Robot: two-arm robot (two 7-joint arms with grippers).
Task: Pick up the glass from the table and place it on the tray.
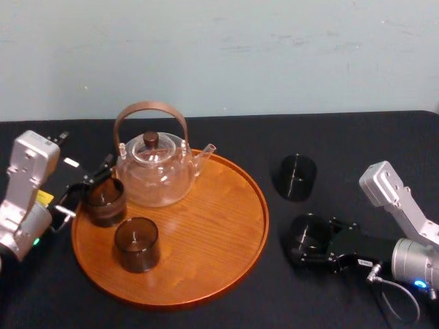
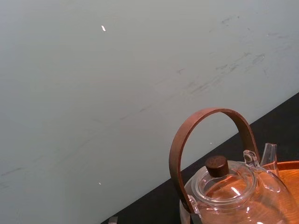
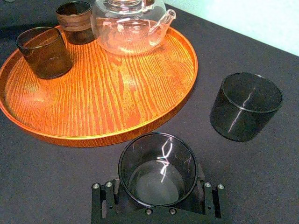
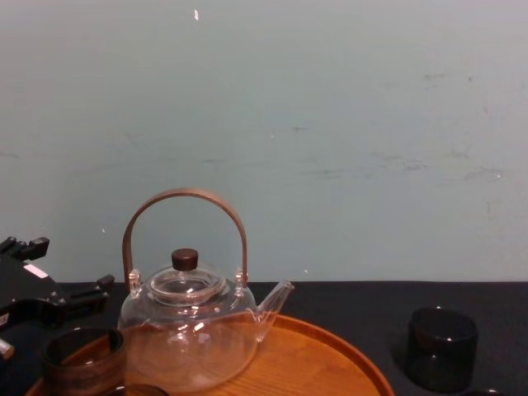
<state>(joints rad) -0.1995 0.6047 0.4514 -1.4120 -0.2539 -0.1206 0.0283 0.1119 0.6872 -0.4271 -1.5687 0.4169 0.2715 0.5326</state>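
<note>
Open black table (image 1: 357, 137) lies right of the tray (image 1: 226, 233), below a pale wall (image 1: 219, 55); there the right gripper (image 1: 310, 241) has its open fingers around the glass (image 3: 158, 169), which stands on the table, a second glass (image 1: 296, 177) behind it. The tray holds the teapot (image 1: 156, 173), a front glass (image 1: 136, 244) and a rim glass (image 1: 106, 201) beside the left gripper (image 1: 89, 195), which is open.

We see a clear glass teapot (image 1: 156, 175) standing upright, with an arched brown handle (image 1: 151, 105) and a dark round knob (image 1: 150, 140) on its lid. Its spout (image 1: 206, 151) points to the robot's right. Farther right, well apart from it, one dark tumbler (image 1: 295, 177) stands alone and upright. Behind everything is a pale blue-green wall (image 1: 274, 48) with faint scuff marks.
</note>
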